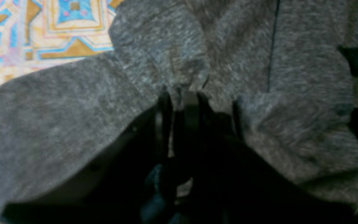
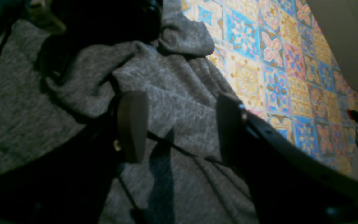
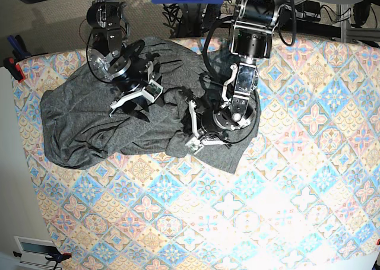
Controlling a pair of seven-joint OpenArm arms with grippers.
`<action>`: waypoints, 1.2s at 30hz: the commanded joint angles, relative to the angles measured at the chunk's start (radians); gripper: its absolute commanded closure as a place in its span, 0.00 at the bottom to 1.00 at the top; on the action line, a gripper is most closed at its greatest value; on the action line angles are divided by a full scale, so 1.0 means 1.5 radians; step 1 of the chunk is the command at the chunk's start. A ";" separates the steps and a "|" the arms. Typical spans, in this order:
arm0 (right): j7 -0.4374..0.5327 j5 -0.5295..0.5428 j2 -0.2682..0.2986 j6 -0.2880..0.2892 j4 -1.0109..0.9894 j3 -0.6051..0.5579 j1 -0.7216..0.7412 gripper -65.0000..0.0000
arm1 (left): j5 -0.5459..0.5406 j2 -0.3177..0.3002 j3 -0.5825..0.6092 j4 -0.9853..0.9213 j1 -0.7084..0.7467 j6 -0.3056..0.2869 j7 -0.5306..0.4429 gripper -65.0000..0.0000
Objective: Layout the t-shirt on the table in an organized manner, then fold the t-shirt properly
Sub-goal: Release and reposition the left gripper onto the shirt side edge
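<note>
Dark heather-grey knit, plain and printless, the single t-shirt (image 3: 119, 124) lies crumpled across the upper left part of the table (image 3: 285, 181), which is covered in a cloth of blue, pink and cream floral tiles. The garment is heavily wrinkled, spread wide at the left with one rounded edge near the table's side, and bunched into ridges and folds toward its middle, where a flap trails down toward the table's centre. Two arms work over it. The left gripper (image 1: 182, 96), seen on the right of the base view, is pressed into the bunched middle of the shirt, its jaws drawn narrow with a pinch of grey fabric gathered between them; the cloth puckers upward around the fingertips in the wrist view. The right gripper (image 2: 179, 124) hovers over the shirt's upper left portion with its jaws standing wide apart, nothing between them, grey knit visible through the gap. One shirt, one table, two grippers; a red-handled clamp (image 2: 357, 119) sits at the table's edge.
</note>
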 commanded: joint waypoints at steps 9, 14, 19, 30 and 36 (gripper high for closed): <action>0.017 0.010 0.001 -0.010 0.011 0.002 0.003 0.48 | -0.047 0.008 0.001 0.160 0.011 0.001 -0.017 0.92; 0.017 0.010 0.001 -0.010 0.011 0.002 0.000 0.48 | -0.047 -0.009 -0.022 0.168 0.033 0.001 -0.017 0.91; 0.017 0.010 0.001 -0.010 0.011 0.002 0.000 0.48 | -0.046 -0.011 -0.043 0.168 0.056 0.001 -0.021 0.87; 0.017 0.010 0.001 -0.010 0.011 0.002 -0.001 0.48 | -0.052 -0.011 -0.138 0.171 0.061 -0.003 -0.022 0.93; 0.017 0.010 0.001 -0.010 0.008 0.002 0.000 0.48 | -0.053 -0.011 -0.192 0.216 0.076 -0.003 -0.022 0.93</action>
